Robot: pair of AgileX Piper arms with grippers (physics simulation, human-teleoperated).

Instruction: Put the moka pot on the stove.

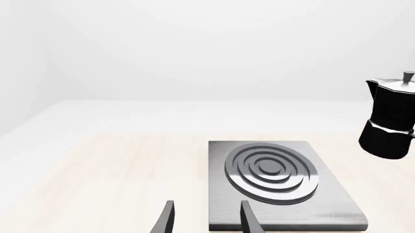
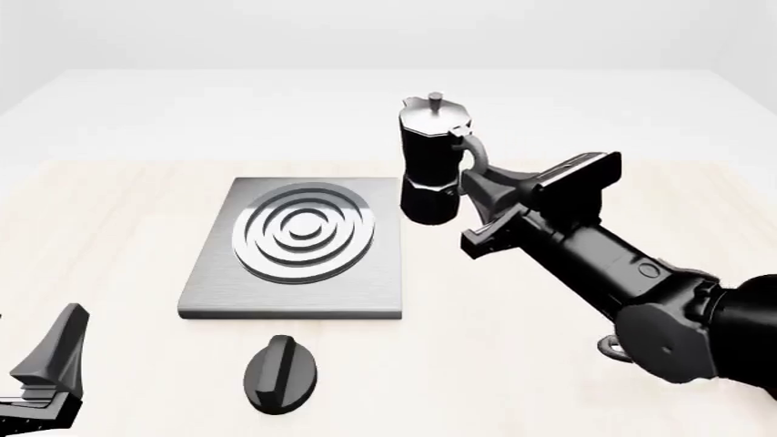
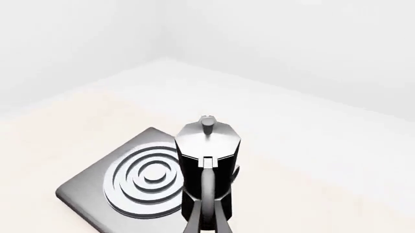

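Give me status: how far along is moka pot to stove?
Done: the right claw has gripped the moka pot by its handle, and the left wrist view shows it lifted off the table. In hand: carrying it; it sits just beside the stove, by its far right corner. Left: move it over the rings, lower, release. Left claw is open and idle.

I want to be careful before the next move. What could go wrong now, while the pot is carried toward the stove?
1. The right gripper holds the moka pot only by its curved handle, so the pot may swing or slip.
2. The pot is beside the stove, not over the rings; released now, it would probably miss them.
3. The black knob lies in front of the stove, and the left gripper waits nearby; either could be bumped.
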